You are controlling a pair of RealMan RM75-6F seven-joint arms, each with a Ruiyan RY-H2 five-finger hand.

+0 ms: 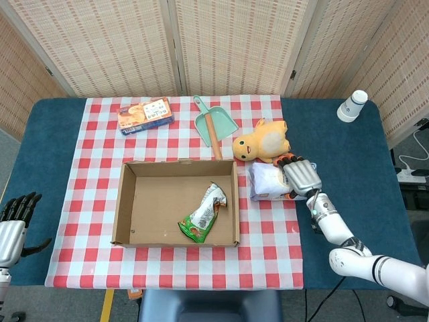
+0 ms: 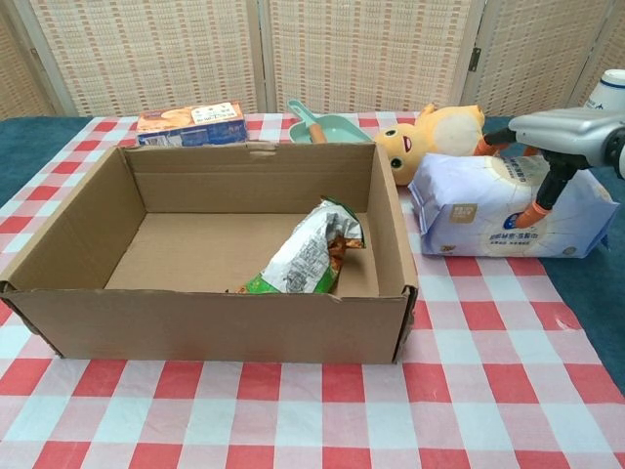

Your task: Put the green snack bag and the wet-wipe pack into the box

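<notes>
Fingers [image 2: 540,200] of the right hand [image 1: 301,176] lie across the top of the wet-wipe pack [image 2: 498,205], their orange tips pressing down its front and far edges so the pack dents under them; the hand grasps the pack, which rests on the checked cloth [image 1: 268,241] just right of the box [image 1: 127,215] and is not lifted in either view. In the chest view the right hand reaches in from the right edge above the pack.

Inside the box, the green snack bag [image 1: 204,213] lies crumpled near the right wall, its open end tilted toward the back. The box's flaps are open and it sits in the middle of the cloth.

Just behind the pack lies a yellow plush toy [image 1: 263,141], close to the hand's fingertips. A teal dustpan [image 1: 213,123] with a wooden handle rests behind the box, and a biscuit carton [image 1: 145,115] sits further left on the cloth. A white cup [image 1: 352,105] lies on the blue counter [image 1: 348,154] at the far right.

At the near left corner of the head view the left hand [image 1: 15,218] hangs beside the counter, its dark fingers apart and holding nothing.
</notes>
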